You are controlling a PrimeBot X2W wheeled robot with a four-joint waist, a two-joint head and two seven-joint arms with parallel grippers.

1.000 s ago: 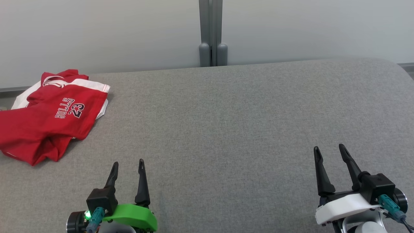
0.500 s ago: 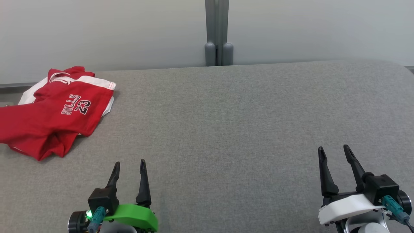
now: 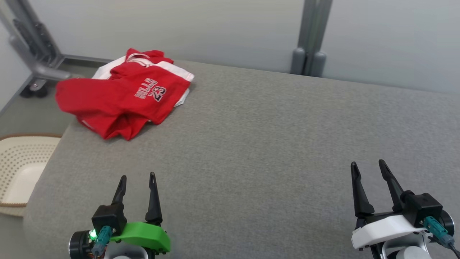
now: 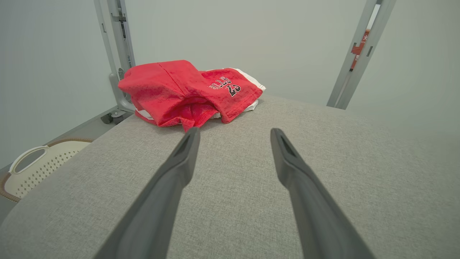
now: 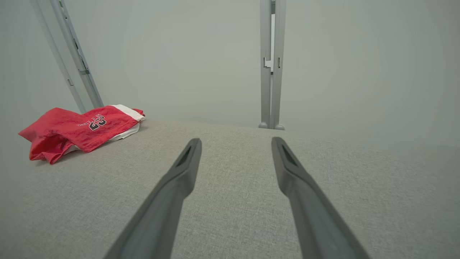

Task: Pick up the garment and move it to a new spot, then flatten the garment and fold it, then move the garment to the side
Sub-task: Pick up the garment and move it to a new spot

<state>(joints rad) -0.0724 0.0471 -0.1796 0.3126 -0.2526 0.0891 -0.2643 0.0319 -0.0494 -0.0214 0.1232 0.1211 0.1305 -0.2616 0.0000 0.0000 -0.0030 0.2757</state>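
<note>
Two empty robot grippers held low over a grey fabric table, a crumpled red T-shirt lying well beyond them.

The left gripper, on a green mount, has its two dark fingers spread apart with nothing between them. The right gripper, on a white mount, is spread and empty in the same way. The garment lies in a loose heap on the table, well ahead of the left fingers and a little to their left, and far ahead and left of the right fingers. It touches neither. Its "BULLS 23" print faces up, a white sleeve shows at its far side, and its left part reaches past the table's left edge. A cream perforated basket sits on the floor, left of the left fingers. A grey post stands beyond the table's far edge.
</note>
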